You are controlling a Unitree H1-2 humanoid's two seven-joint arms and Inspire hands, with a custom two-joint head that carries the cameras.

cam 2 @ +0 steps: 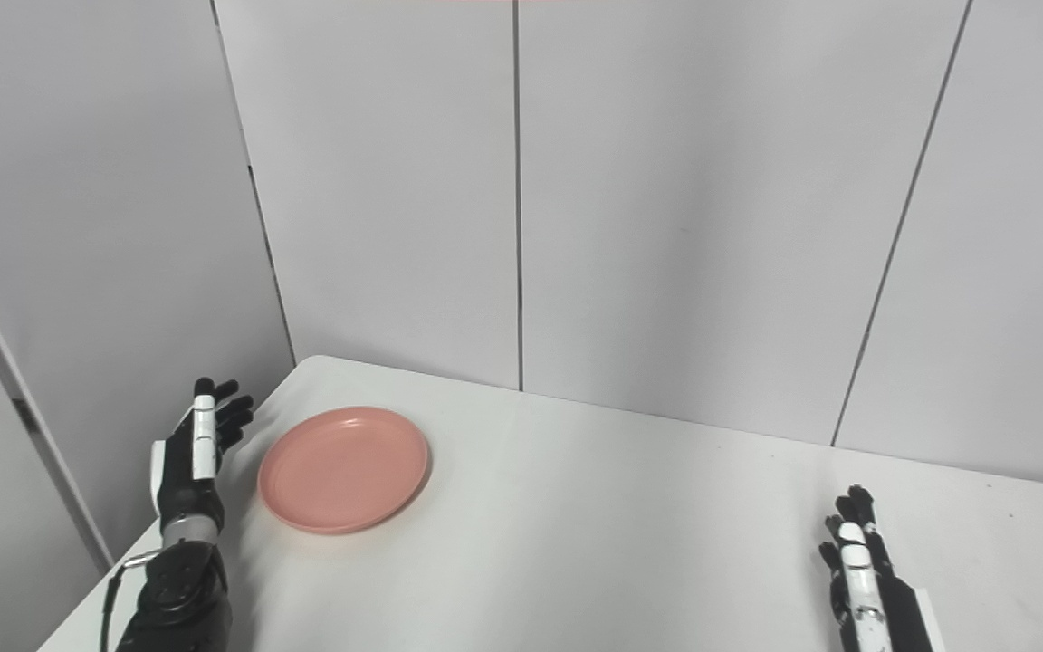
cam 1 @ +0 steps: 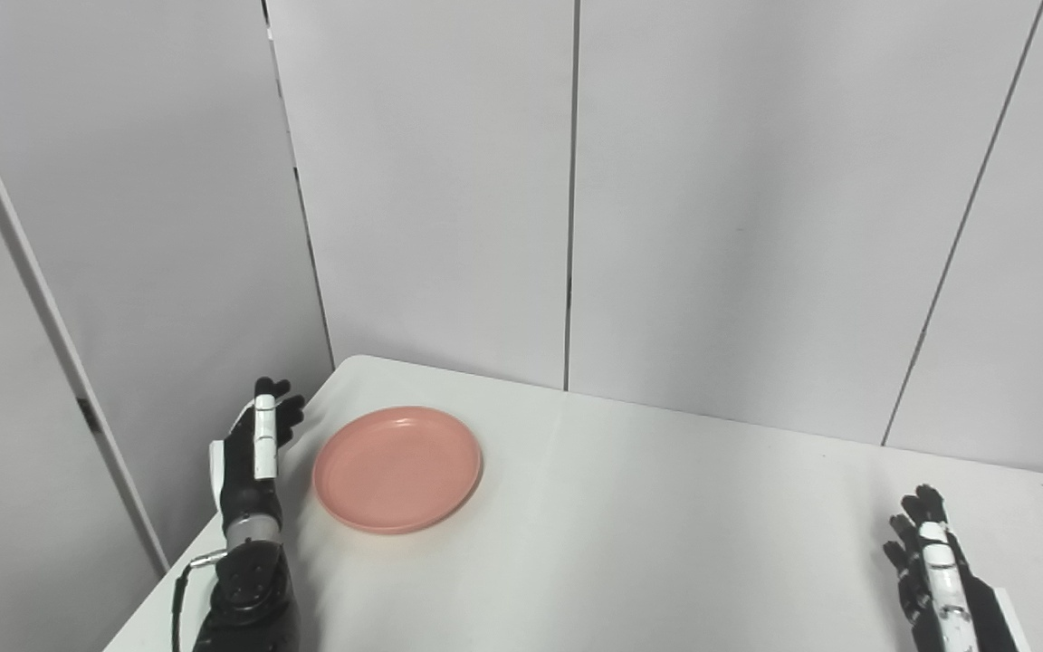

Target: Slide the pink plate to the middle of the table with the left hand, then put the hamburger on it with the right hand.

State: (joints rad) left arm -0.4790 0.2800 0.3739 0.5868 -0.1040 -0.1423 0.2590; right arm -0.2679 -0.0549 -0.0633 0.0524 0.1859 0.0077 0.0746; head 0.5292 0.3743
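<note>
Pale grey wall panels [cam 1: 712,199] with dark vertical seams enclose a smooth white bench [cam 1: 630,543] whose far-left corner is rounded. The round, shallow pink plastic plate [cam 1: 397,468] lies flat, rim up, near that corner; being circular, it shows no long axis. The left robot hand [cam 1: 254,453] stands edge-on just beside its left rim, fingers extended and empty, apart from it, while the right robot hand [cam 1: 933,566] hovers spread and empty well apart at the near right.

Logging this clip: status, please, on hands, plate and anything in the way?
Left hand open, beside pink plate, not touching. Right hand open, holding nothing. Plate at table's left end, unmoved. No hamburger in view; path to middle unobstructed.
</note>
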